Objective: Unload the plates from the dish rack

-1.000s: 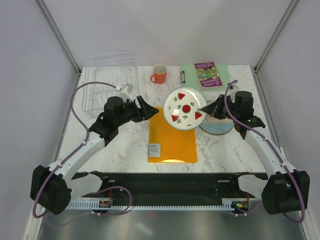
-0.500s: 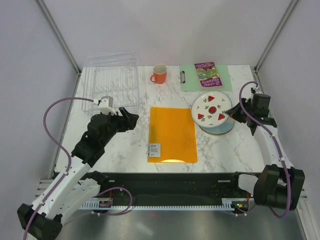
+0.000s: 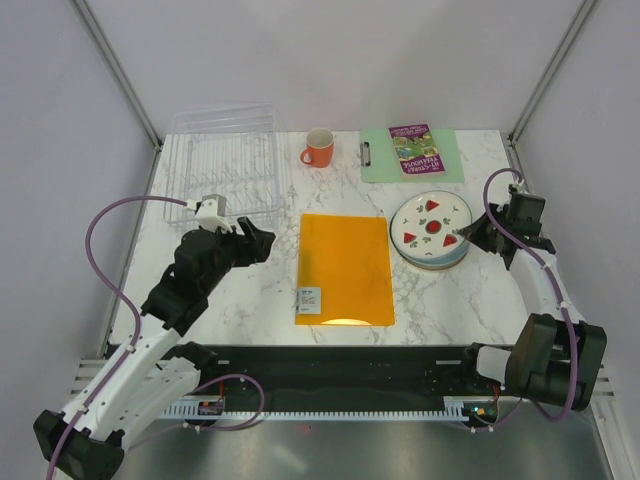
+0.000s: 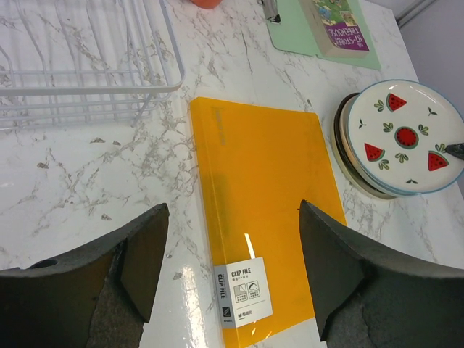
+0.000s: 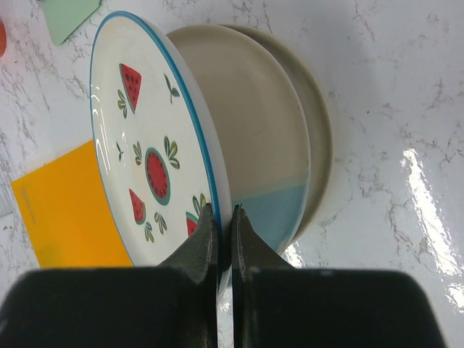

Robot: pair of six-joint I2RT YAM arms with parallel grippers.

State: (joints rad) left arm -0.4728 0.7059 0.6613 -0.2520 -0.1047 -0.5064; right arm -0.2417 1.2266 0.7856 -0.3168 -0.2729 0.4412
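The white plate with red fruit marks is held tilted just above a stack of plates at the right of the table. My right gripper is shut on its right rim; in the right wrist view the fingers pinch the rim with the cream-and-pale-blue plate just under it. The clear dish rack stands at the back left and holds no plates. My left gripper is open and empty, above bare table left of the orange folder.
An orange mug stands at the back centre. A green clipboard with a book on it lies at the back right. The orange folder lies in the middle.
My right gripper has carried the fruit plate rightward from the table's middle and is lowering it toward the stack. My left arm drew back toward the near left and has since stayed still.
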